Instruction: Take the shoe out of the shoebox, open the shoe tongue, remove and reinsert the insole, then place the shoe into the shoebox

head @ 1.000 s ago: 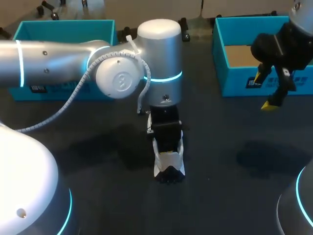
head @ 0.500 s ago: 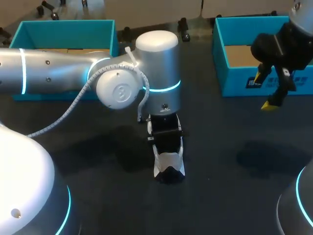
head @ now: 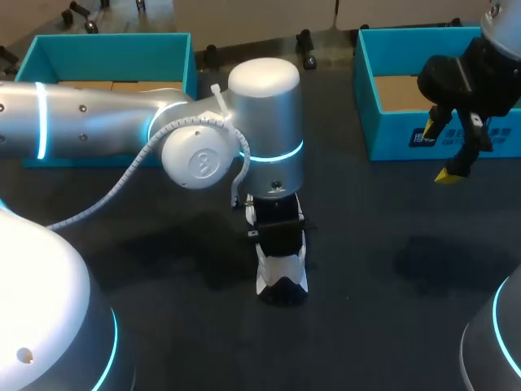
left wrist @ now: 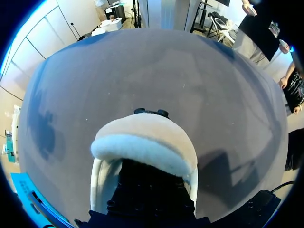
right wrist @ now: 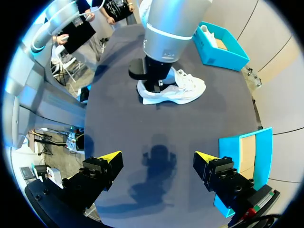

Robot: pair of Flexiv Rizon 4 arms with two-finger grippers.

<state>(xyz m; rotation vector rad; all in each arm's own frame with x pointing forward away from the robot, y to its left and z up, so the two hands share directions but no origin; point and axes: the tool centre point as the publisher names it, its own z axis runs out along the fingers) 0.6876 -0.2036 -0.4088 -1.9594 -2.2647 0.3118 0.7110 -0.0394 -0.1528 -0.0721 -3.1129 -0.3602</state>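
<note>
A white shoe [head: 283, 275] stands on the dark table [head: 383, 326] near the middle, heel toward the front edge. My left gripper [head: 278, 236] comes straight down into its opening, and its fingertips are hidden inside. In the left wrist view the padded heel collar of the shoe [left wrist: 142, 147] curves just ahead of the black fingers; whether they pinch anything there is hidden. My right gripper [right wrist: 156, 159] hangs open and empty high over the table's right side, in front of the right teal shoebox [head: 407, 122]. From there the shoe [right wrist: 183, 90] lies well ahead.
A second teal box [head: 106, 53] stands at the back left, behind my left arm [head: 98, 122]. The right shoebox shows a bare cardboard floor. Dark table surface lies free around the shoe and in front of it.
My left arm's wrist has shifted slightly while its gripper stays in the shoe. The shoe and my right arm have not moved.
</note>
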